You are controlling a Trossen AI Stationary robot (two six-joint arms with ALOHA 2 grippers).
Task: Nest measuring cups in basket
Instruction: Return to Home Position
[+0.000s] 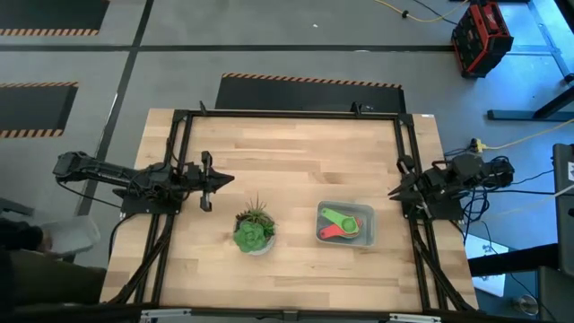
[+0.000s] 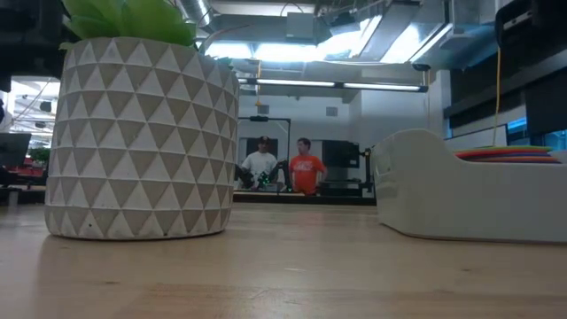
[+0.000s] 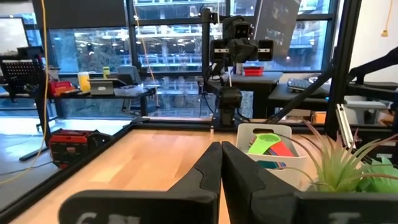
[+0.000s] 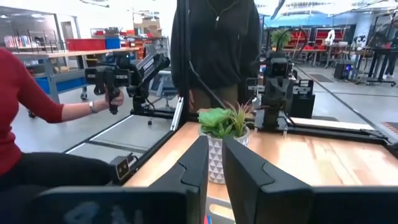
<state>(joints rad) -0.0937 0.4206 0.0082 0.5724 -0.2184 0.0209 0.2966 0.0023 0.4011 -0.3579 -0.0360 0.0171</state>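
The right gripper sits at the table's right edge with its fingers a narrow slit apart and nothing in them. The basket lies just to its left and nearer, long axis left to right, with the measuring cups nested inside, green on top. The left gripper, shut and empty at the left side, is well apart beyond the potted plant, so I judge that any retreat runs away from the basket.
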